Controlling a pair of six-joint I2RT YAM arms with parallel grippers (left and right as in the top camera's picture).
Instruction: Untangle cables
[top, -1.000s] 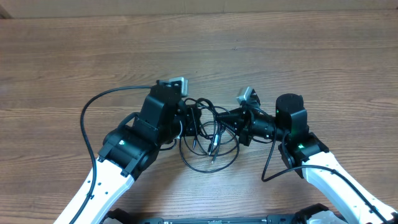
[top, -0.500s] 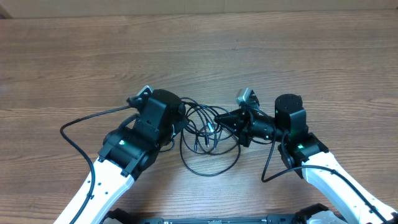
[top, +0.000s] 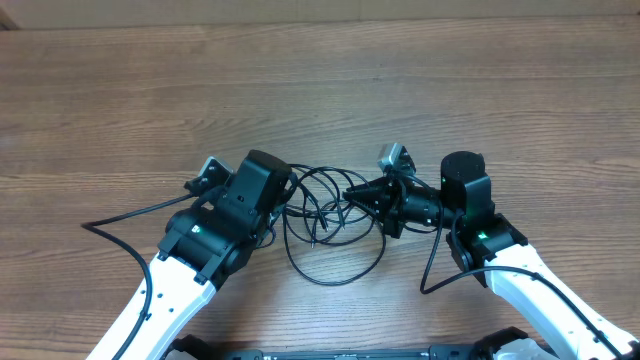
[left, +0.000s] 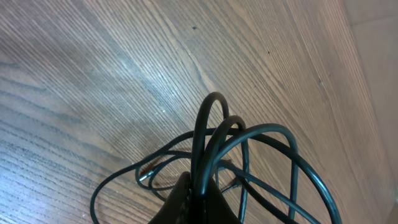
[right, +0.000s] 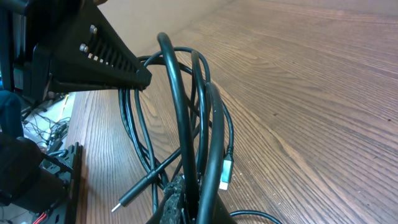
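Both grippers, left (top: 285, 196) and right (top: 352, 197), clamped on tangled cables (top: 325, 225), mid-table (top: 450, 90).

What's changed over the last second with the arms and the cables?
The left gripper swung left and toward the robot, its wrist rotating, drawing the cables into wider loops. The right gripper stayed put, and both stayed clamped on the cables.
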